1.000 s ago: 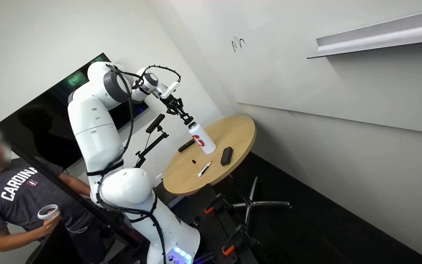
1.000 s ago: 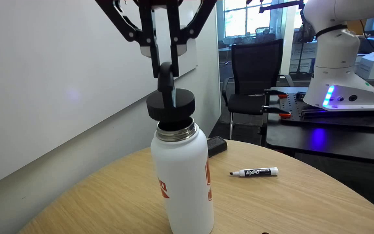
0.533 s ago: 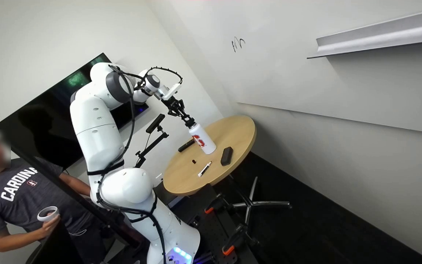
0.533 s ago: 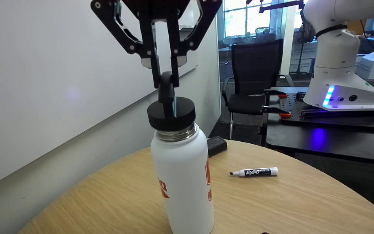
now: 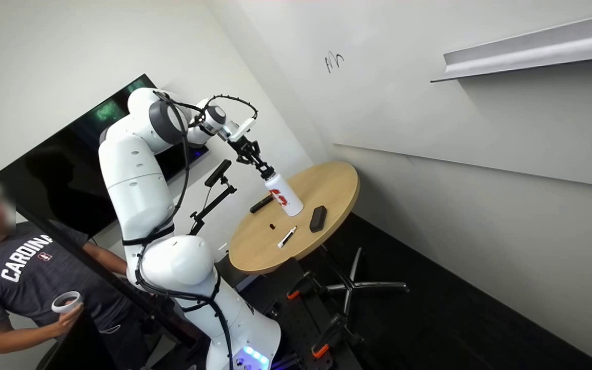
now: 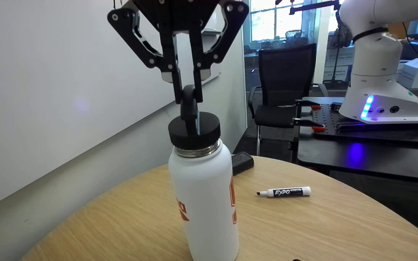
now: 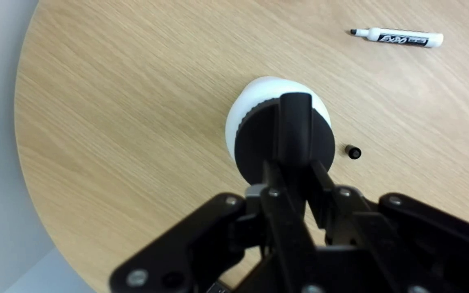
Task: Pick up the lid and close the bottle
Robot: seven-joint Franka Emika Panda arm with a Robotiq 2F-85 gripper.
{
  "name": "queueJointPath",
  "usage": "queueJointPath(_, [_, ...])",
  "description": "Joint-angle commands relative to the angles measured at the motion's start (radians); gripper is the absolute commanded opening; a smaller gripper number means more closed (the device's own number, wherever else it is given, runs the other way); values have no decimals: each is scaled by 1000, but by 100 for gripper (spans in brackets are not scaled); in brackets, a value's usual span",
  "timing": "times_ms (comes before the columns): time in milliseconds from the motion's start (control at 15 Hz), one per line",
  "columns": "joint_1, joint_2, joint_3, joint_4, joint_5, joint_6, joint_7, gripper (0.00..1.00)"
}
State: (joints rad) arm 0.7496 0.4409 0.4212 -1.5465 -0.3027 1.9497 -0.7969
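Round surface [image 6: 321, 228]: white bottle [image 6: 205, 201] upright, well in from the edge, presumably for stability. Your tool [image 6: 188, 95] pinches the black lid [image 6: 194, 138] by its loop [image 6: 188, 108], likely its easiest handhold, over the neck [image 6: 198, 152]. Bottle base cropped in an exterior view; can't tell if lid's seated.

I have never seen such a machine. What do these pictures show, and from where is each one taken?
It is a white robot arm with a black gripper. Two views come from cameras outside the robot; the third looks down from its wrist. The gripper holds a black lid by its handle, at the top of a white bottle. On the round wooden table, near the bottle, lie a marker, a small cap, a dark block and a thin dark object. A person holds a white device, probably to steer the arm.
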Motion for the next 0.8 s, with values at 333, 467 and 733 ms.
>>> queueJointPath(333, [-12,-24,-2,-43,4,45,22,68])
queueJointPath(467, [-10,-33,-1,-46,1,45,26,83])
queueJointPath(733, [-11,-82,12,-53,13,10,16,100])
